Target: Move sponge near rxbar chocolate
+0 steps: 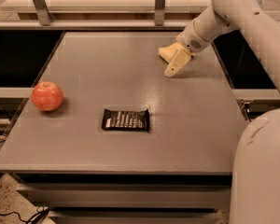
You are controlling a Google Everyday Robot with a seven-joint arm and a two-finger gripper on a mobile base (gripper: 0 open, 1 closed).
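The sponge (164, 53) is a pale yellow block lying at the far right of the grey table (84, 78). My gripper (173, 68) comes down from the upper right and sits right over the sponge's near side, hiding part of it. It does not hold the sponge yet. The rxbar chocolate (125, 119) is a black wrapped bar with white lettering, lying flat near the table's front middle, well apart from the sponge and gripper.
A red apple (47, 96) sits at the table's left edge. A rail with two metal posts (159, 3) runs along the far side. The robot's white body (261, 167) fills the lower right corner. Dark gaps flank the table.
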